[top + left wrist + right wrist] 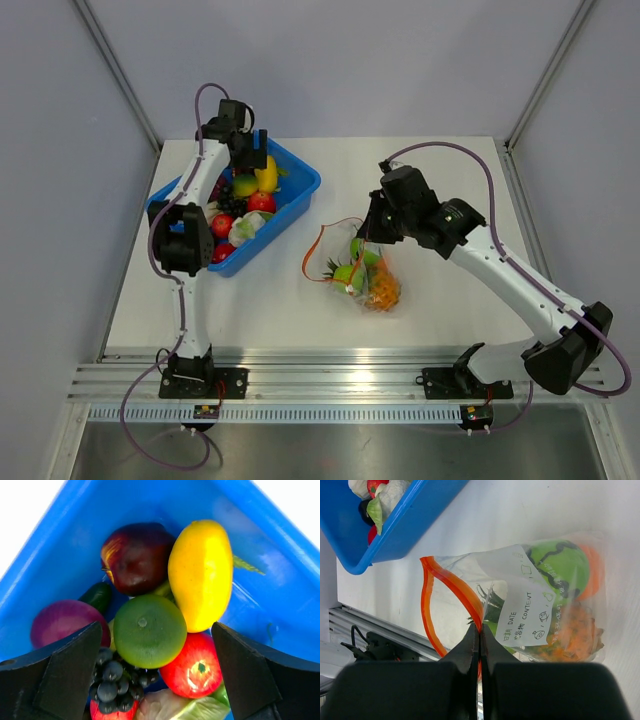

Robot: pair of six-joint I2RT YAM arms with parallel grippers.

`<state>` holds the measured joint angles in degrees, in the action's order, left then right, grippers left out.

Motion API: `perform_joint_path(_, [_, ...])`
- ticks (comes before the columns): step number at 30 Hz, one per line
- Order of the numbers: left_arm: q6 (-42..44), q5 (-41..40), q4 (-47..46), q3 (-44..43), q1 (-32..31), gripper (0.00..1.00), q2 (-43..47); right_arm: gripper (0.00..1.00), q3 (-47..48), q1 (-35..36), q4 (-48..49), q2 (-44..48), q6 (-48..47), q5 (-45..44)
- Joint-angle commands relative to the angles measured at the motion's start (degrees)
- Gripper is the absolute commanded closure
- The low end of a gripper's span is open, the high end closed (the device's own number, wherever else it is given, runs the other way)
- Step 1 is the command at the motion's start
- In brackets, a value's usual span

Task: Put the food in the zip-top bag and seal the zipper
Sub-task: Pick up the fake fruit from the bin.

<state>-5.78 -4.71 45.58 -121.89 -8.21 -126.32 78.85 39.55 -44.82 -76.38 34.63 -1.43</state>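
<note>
Two claws — left claw gaping over food in blue bin, right claw clamping zipper

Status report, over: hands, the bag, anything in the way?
Left hand open over the food in the blue bin. Right hand shut on the zipper, zip-top bag mouth open, some pieces inside. Nothing seen between bin and bag.

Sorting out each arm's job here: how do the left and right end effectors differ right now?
The left end effector stands open; the right end effector is shut. The left hangs over the food in the blue bin, gripping nothing; the right pinches the zipper of the zip-top bag. Both are black.
</note>
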Motion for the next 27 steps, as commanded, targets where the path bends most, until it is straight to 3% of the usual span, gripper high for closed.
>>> perform_joint_path(1, [2.4, 0.1, 1.8, -3.5, -0.4, 0.05, -2.9, 1.00, 2.8, 0.4, 1.5, -0.8, -0.8, 0.9])
perform_joint_path(6, [3.7, -6.7, 4.9, -1.9, -2.1, 0.05, -4.7, 1.00, 3.0, 0.4, 1.1, -0.9, -0.8, 0.6])
perform_joint_path(15, [2.6, -7.2, 4.1, 3.1, -3.7, 0.03, -2.6, 1.00, 2.8, 0.4, 1.1, -0.5, -0.8, 0.9])
perform_joint_path(18, [2.7, -7.4, 4.0, 2.7, -3.7, 0.13, -2.6, 1.00, 2.5, 0.4, 1.0, -0.1, -0.7, 0.9])
perform_joint_path(19, [2.5, -7.5, 4.1, 2.4, -3.7, 0.22, -2.5, 1.00, 2.5, 0.4, 1.0, 0.1, -0.7, 0.8])
perform_joint_path(22, [2.4, -7.5, 3.4, 3.1, -3.7, 0.34, -1.2, 1.00, 2.1, 0.4, 1.0, 0.6, -0.5, 0.9])
perform_joint_path(27, [1.8, -7.6, 2.8, 4.1, -4.2, 0.40, 4.8, 1.00, 1.4, 0.4, 1.0, 1.7, -0.2, 0.8])
